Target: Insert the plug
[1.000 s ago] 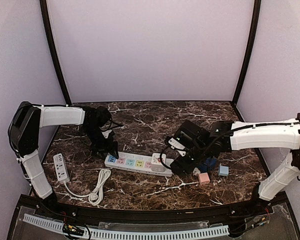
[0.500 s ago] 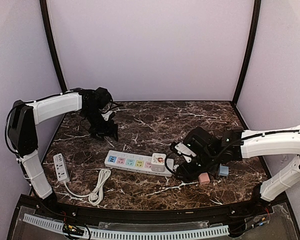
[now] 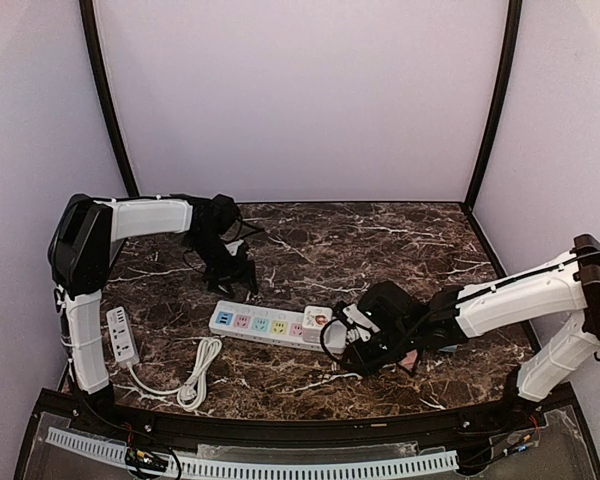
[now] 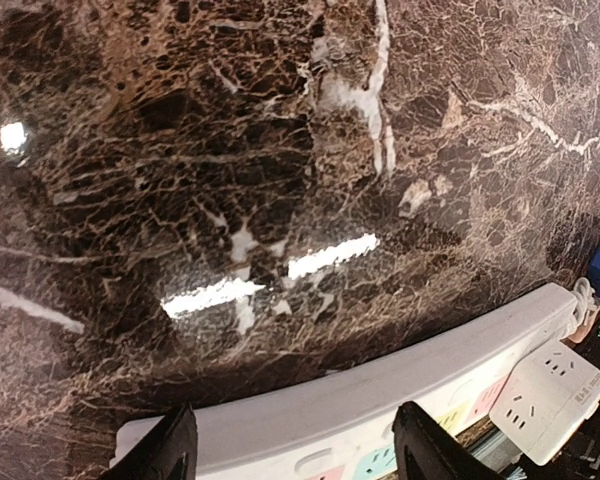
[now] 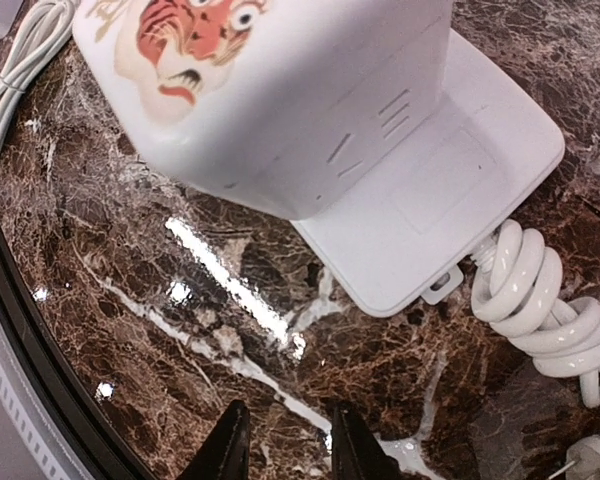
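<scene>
Where the glossy, white-veined brown marble tabletop (image 3: 310, 240) nears its left edge, a short white socket bar (image 3: 121, 334) lies beside a looped white cable (image 3: 200, 372). Right of these, the left gripper (image 4: 295, 452) hangs over the far side of the long white power strip (image 3: 265, 324), jaws spread and empty. A boxy white plug (image 5: 270, 90) with a tiger print sits seated at the strip's right end. Just near of it hovers the right gripper (image 5: 285, 448), jaws slightly parted, holding nothing.
</scene>
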Controlling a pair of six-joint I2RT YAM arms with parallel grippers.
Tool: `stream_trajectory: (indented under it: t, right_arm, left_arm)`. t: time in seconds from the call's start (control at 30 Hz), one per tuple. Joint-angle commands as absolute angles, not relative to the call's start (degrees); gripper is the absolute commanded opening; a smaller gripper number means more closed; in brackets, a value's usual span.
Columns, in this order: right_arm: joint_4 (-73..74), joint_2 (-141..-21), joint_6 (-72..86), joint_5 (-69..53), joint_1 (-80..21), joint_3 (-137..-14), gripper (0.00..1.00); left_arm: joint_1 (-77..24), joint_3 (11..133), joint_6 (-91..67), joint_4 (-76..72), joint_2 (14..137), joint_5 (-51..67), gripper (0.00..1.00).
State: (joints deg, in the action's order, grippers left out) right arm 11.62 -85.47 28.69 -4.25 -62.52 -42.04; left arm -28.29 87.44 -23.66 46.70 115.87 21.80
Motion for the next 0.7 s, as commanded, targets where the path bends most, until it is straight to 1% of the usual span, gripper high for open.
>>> stream_trajectory:
  t: [0.0, 0.33, 0.67]
  right_arm:
    - [3.32, -88.49, 29.95, -2.45, -62.97, -40.61, 0.26]
    - [2.03, -94.4, 30.48, 4.38, -61.51, -41.67, 0.24]
    - [0.23, -99.3, 27.49, 3.19, -55.91, -45.51, 0.25]
  left_arm:
    - [-28.56, 88.82, -24.8, 46.68, 117.42, 25.86, 0.67]
    - [-28.49, 85.03, -25.58, 48.96, 117.3, 26.37, 0.67]
    - [-28.52, 78.96, -29.12, 47.03, 114.14, 26.96, 0.66]
